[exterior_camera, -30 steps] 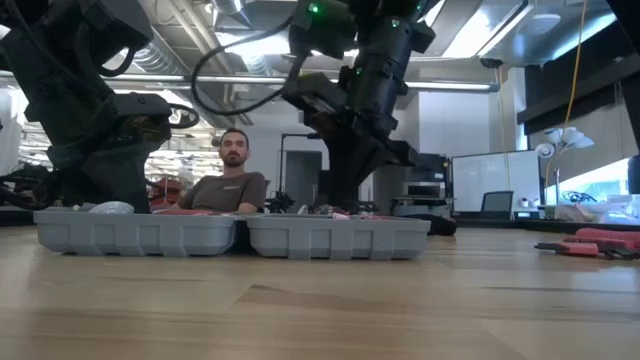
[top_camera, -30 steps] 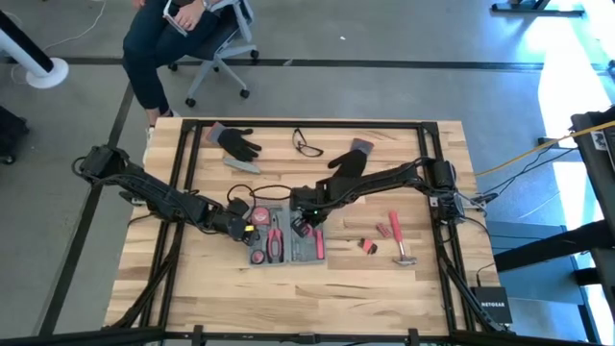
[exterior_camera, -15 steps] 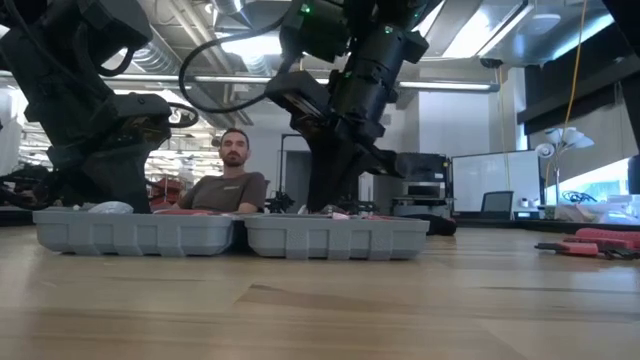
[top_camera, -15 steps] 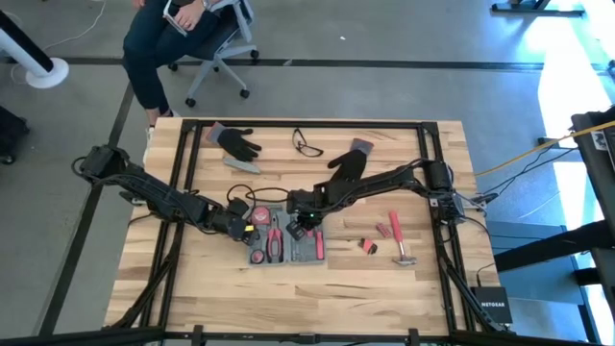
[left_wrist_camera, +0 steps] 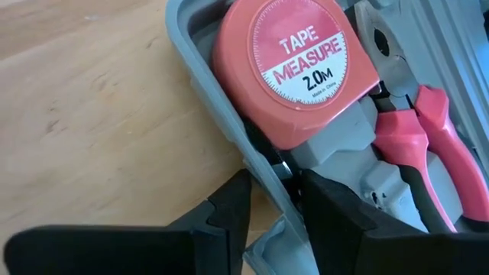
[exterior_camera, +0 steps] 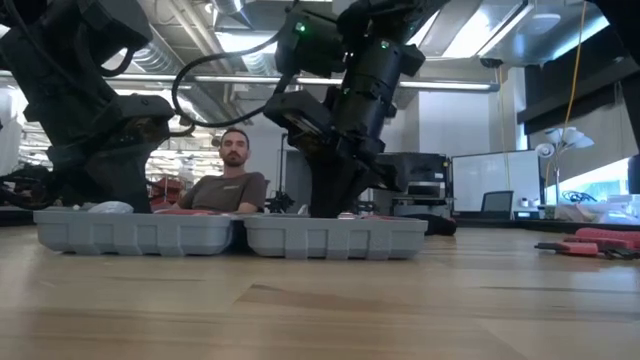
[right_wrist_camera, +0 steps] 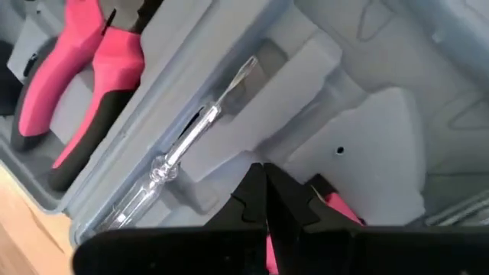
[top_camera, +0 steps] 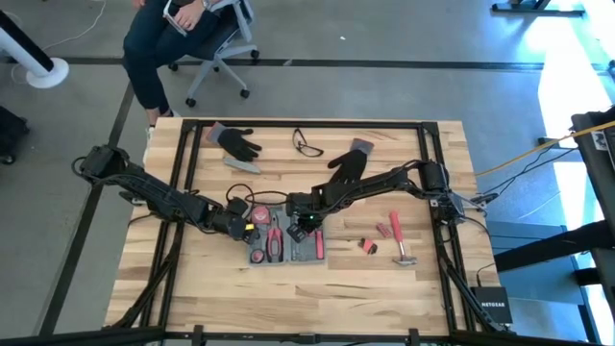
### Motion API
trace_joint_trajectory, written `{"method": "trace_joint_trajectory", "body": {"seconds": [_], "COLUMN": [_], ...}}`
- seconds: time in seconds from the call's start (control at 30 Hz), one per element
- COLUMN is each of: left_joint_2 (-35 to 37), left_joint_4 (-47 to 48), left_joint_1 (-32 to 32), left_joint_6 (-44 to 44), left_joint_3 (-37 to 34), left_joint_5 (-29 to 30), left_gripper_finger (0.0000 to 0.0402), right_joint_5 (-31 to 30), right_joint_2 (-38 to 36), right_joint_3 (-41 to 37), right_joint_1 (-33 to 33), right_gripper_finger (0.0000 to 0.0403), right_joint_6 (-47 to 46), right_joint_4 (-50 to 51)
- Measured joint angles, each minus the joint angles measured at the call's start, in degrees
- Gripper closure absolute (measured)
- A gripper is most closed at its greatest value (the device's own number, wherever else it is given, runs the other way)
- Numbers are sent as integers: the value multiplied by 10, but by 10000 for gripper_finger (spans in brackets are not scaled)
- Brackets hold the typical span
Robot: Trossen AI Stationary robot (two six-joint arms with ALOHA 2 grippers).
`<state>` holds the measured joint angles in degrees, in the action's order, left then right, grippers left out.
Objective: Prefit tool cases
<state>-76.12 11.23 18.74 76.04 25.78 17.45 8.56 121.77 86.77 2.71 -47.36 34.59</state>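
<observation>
The flat blue-grey plastic tool case [top_camera: 286, 244] lies open near the middle of the light wooden bench [top_camera: 192, 288], its two halves side by side. In the high view its long axis runs across the bench from left to right, with the hinge line between the halves running front to back. In the low view the two shallow tray walls [exterior_camera: 235, 236] stand level on the wood, end to end.

The left gripper [top_camera: 245, 227] sits at the case's left edge. In the left wrist view its jaws stand partly apart and straddle the case's thin grey wall, one finger [left_wrist_camera: 229, 206] outside over the wood and the other inside. Just beyond them a round pink tape measure [left_wrist_camera: 294, 72] rests in its recess, with the pink-handled pliers [left_wrist_camera: 424, 145] beside it.

The right gripper [top_camera: 306, 223] hangs over the case's right half, jaws pressed together with nothing between them. Its wrist view shows the tips [right_wrist_camera: 263, 200] just above the moulded grey recesses, near a clear-handled screwdriver [right_wrist_camera: 179, 156] lying in its groove along the hinge.

Two black gloves [top_camera: 235, 141], a pair of glasses [top_camera: 307, 146] and a pink-handled hammer [top_camera: 399, 240] lie on the bench apart from the case. A person [exterior_camera: 228, 180] sits beyond the bench.
</observation>
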Motion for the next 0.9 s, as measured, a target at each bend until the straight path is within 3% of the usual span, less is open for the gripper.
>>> {"method": "trace_joint_trajectory", "body": {"seconds": [0.3,0.63,0.9], "left_joint_2": [0,0,0], "left_joint_4": [3,3,3], "left_joint_1": [0,0,0], "left_joint_6": [-1,-4,-10], "left_joint_3": [0,0,0], "left_joint_5": [3,7,10], "left_gripper_finger": [295,295,295], "right_joint_5": [-40,-44,-28], "right_joint_2": [0,0,24], "right_joint_3": [65,125,126], "right_joint_1": [-3,-15,-18], "right_gripper_finger": [403,403,403], "right_joint_6": [107,120,144], "right_joint_4": [140,117,156]}}
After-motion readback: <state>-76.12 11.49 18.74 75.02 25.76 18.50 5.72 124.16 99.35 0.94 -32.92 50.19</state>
